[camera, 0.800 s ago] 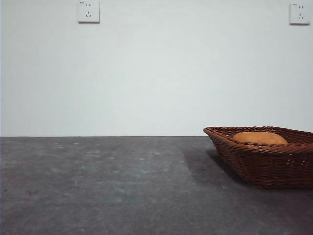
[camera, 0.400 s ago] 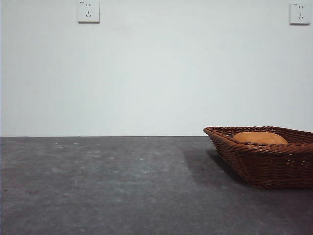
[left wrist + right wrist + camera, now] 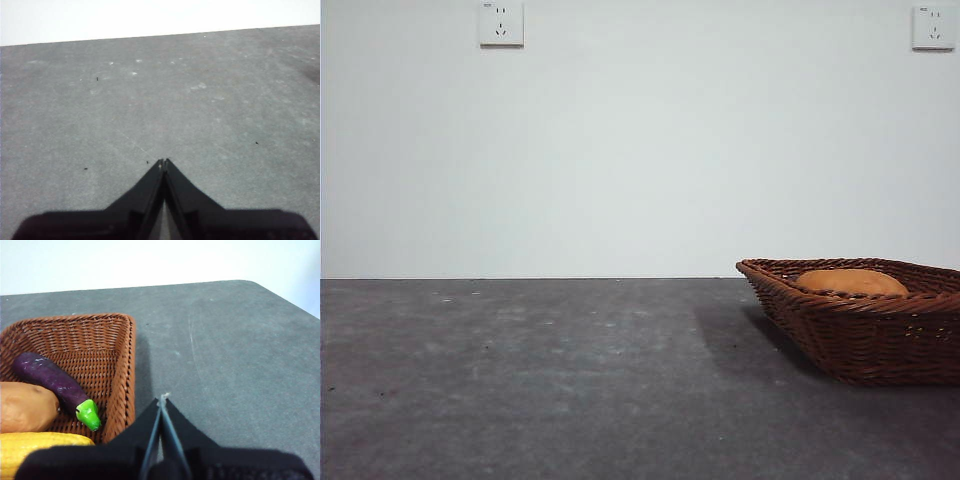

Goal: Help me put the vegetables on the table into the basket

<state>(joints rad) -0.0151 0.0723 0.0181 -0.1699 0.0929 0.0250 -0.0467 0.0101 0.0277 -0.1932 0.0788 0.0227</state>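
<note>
Potato (image 3: 25,407), corn (image 3: 42,452), eggplant (image 3: 52,381) all inside basket (image 3: 127,365). Job looks done. Left gripper (image 3: 164,161) and right gripper (image 3: 162,399) pinched together, empty; best stay clear of basket.

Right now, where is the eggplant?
In the right wrist view, the eggplant lies inside the basket, beside the potato and near the corn cob; the front view hides it behind the wicker wall.

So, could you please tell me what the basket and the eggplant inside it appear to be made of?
The basket looks like woven wicker or rattan, reddish-brown with a slight sheen: the crossing strands and braided rim show clearly. The eggplant seems to be a plastic or foam replica, judging by its glossy purple skin and unnaturally bright green tip, though a real one cannot be ruled out.
</note>
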